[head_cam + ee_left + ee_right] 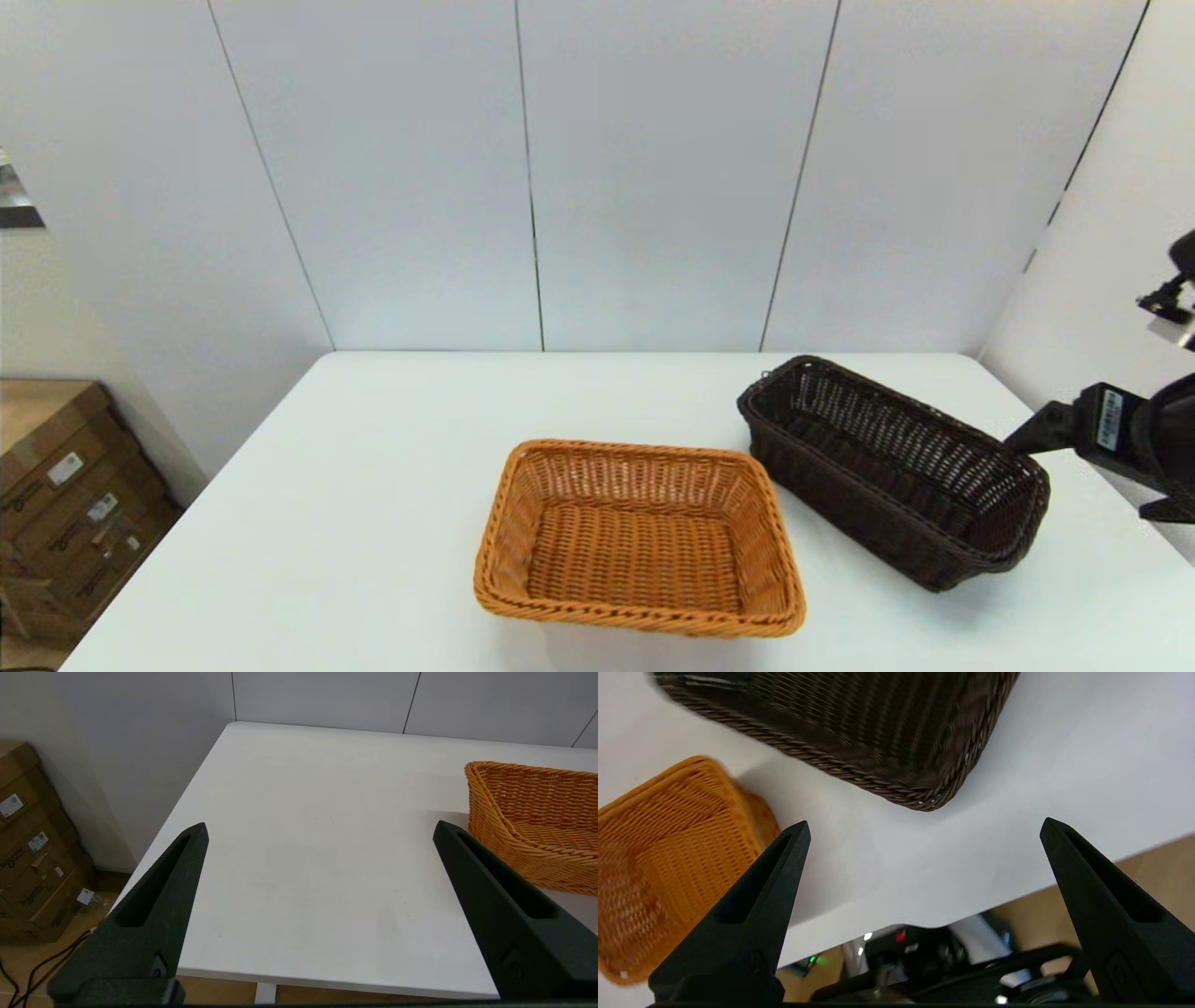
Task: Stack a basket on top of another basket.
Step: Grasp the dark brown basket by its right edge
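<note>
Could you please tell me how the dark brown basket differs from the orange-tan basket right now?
The dark brown basket sits skewed on the robot's right; the orange-tan basket sits squarer, near the table's middle. The dark one's sides are open-weave, the orange one's denser. Both are empty, rectangular, with braided rims.

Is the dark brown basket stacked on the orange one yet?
No. The dark brown basket sits on the table beside the orange-tan basket, apart from it. The right gripper is open near it.
</note>
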Controlling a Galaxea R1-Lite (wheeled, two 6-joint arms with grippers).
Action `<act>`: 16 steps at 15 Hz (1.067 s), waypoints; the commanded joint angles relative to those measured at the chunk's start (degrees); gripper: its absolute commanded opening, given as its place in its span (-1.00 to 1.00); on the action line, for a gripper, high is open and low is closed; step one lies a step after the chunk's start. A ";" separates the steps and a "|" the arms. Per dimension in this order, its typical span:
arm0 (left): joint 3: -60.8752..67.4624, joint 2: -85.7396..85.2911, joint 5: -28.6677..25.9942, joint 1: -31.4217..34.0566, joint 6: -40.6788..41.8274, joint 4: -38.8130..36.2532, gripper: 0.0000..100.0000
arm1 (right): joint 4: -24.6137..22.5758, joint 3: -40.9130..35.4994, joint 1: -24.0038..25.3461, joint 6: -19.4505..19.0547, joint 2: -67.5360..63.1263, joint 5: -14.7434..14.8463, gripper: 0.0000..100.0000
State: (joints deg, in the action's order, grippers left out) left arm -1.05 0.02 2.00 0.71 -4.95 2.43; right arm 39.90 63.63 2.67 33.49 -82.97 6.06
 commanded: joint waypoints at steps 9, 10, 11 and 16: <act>-0.01 -0.11 0.02 0.00 -0.15 0.04 1.00 | 0.53 9.84 -3.99 8.88 -28.12 0.01 1.00; -0.01 -0.11 0.02 0.08 -0.15 0.04 1.00 | 0.44 10.28 -5.48 8.70 -29.36 -0.17 1.00; -0.01 -0.11 0.02 0.00 -0.15 0.04 1.00 | 0.62 10.98 -6.71 8.70 -30.32 -0.17 1.00; -0.01 -0.11 0.02 0.00 -0.15 0.04 1.00 | 0.62 12.30 -10.93 7.82 -32.87 -1.58 1.00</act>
State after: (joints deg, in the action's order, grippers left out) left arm -1.05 0.02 1.97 0.71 -5.06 2.45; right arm 40.20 75.58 -7.38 41.25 -114.31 4.74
